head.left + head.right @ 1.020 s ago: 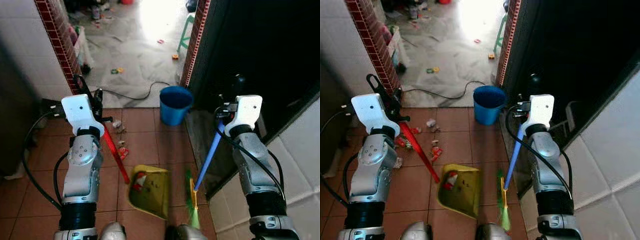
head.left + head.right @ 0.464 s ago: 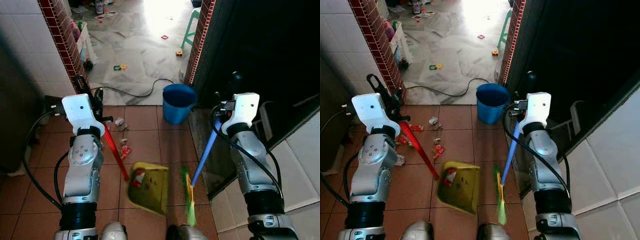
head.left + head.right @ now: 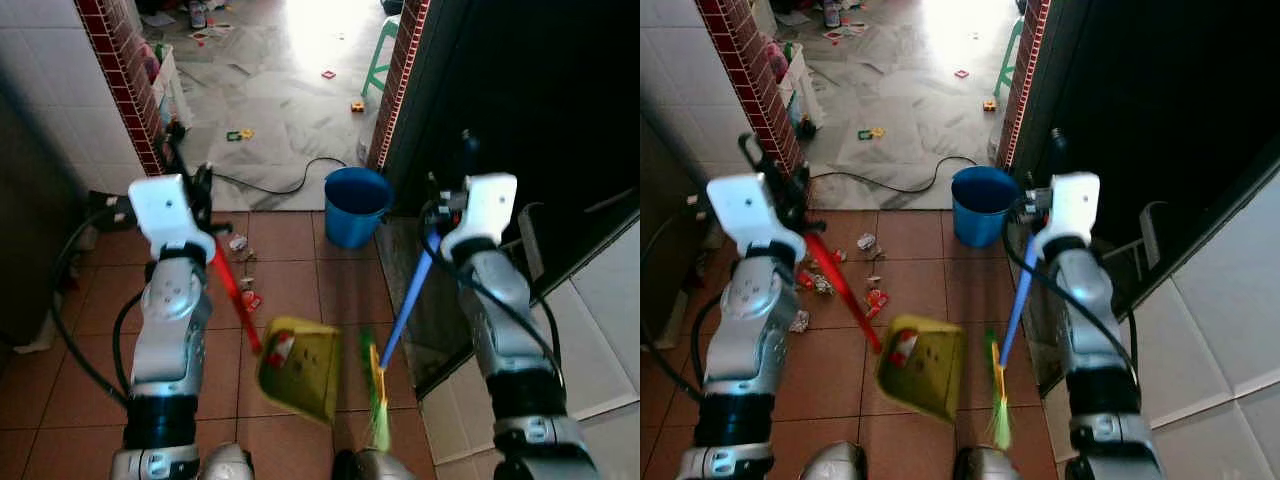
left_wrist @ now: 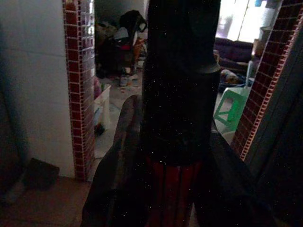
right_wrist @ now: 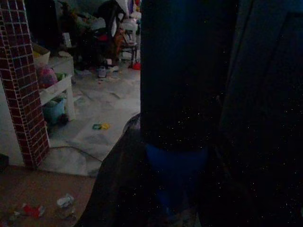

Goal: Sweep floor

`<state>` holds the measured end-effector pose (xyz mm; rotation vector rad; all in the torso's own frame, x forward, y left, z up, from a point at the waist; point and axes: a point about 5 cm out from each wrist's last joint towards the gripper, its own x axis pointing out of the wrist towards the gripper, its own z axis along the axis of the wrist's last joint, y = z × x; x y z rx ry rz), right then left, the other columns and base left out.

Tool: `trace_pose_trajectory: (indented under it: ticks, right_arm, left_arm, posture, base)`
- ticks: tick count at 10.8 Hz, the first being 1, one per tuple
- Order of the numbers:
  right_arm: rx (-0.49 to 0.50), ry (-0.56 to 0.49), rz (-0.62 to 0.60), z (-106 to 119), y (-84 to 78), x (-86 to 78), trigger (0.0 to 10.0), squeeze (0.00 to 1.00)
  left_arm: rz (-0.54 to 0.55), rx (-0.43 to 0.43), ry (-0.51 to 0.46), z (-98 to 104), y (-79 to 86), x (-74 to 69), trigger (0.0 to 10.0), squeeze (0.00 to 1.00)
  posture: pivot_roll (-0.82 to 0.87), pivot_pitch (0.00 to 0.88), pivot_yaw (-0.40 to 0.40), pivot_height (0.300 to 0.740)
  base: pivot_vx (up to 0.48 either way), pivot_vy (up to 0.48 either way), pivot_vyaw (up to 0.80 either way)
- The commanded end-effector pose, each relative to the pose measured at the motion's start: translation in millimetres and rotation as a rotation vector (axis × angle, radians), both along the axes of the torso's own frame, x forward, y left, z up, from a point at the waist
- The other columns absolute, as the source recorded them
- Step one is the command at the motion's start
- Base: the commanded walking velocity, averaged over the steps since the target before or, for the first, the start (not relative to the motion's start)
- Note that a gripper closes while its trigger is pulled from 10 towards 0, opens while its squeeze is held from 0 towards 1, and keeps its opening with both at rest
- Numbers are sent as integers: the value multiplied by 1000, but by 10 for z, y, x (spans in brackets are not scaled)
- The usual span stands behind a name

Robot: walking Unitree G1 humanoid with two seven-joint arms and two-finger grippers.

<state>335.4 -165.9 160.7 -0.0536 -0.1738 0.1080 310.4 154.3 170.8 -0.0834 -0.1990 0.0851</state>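
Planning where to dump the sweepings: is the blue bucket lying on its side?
No, the blue bucket stands upright on the tiles by the doorway, its open mouth facing up.

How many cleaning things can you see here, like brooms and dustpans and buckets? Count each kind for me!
Brooms (blue handle, green bristles): 1
Dustpans (yellow, red handle): 1
Buckets (blue): 1
Total: 3
The right gripper holds the broom; the left gripper holds the dustpan.

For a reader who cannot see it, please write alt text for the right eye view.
The left gripper holds a red-handled yellow dustpan; the right gripper holds a blue-handled green broom. Litter lies on the tiles near a blue bucket.
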Motion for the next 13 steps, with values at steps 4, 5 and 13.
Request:
trace_pose_trajectory:
  ticks: [4,5,13]
  right_arm:
    - [1,-52,-20,58,28,-64,10000,0]
    - [-2,-42,-31,28,3,-74,10000,0]
    - [-30,-16,-56,-61,-114,-121,10000,0]
  left_arm:
    - [1,-3,-85,221,8,-14,10000,0]
    - [4,-8,-93,224,10,-18,10000,0]
    - [61,-61,-274,799,149,169,10000,0]
  posture:
    - [9,41,-13,740]
    - [8,37,-14,740]
    - [-13,26,-22,740]
  base:
    - [0,0,0]
    - [0,0,0]
    - [401,0,0]
